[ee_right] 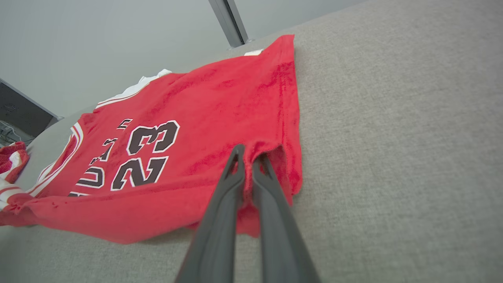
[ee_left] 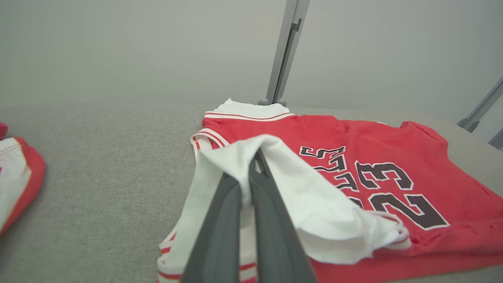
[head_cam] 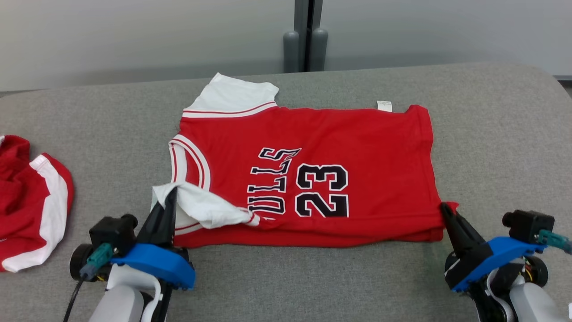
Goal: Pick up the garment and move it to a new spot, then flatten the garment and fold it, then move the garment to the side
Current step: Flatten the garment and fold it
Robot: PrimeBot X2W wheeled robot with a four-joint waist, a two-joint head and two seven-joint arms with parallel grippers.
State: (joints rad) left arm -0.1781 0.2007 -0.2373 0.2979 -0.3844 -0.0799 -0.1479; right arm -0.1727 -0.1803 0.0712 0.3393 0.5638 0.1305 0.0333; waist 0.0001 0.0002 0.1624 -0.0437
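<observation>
On table point(head_cam: 491, 134), centre: garment point(head_cam: 357, 143); left gripper point(head_cam: 172, 192) at its near left corner, right gripper point(head_cam: 444, 206) at near right; second garment point(head_cam: 27, 201) well apart, left.

Looks like a robot test lab to me.
I see a grey fabric-covered tabletop point(head_cam: 491, 134) set against plain grey partition panels point(head_cam: 134, 36) joined by a metal post point(head_cam: 308, 27), with a jersey point(head_cam: 357, 134) and a second red garment point(head_cam: 22, 192) staged on it.
</observation>
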